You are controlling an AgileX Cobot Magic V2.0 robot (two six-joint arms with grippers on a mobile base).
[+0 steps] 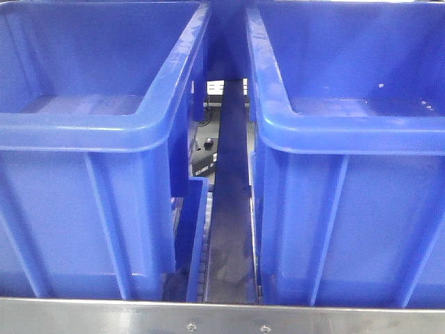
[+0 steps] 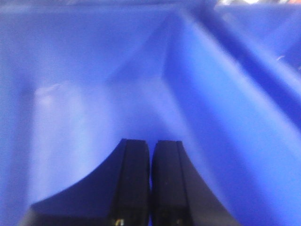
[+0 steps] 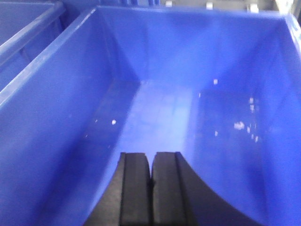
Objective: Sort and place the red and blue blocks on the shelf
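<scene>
Both black grippers, left (image 2: 150, 150) and right (image 3: 151, 162), are pressed together, each facing into a large blue plastic bin (image 3: 56, 122) on the steel-railed shelf (image 1: 222, 319); no blocks visible.

Two blue bins (image 1: 90, 125), black fingers (image 3: 136, 188), brushed-steel shelf rail (image 1: 222, 319)

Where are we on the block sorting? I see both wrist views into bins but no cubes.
Done: cannot confirm; no red or blue block shows in any view, and the visible floor of the right bin is bare. In hand: nothing; the left gripper and right gripper are both shut and empty, the left facing into the left bin. Left: locate the blocks, possibly hidden beneath the fingers.
</scene>
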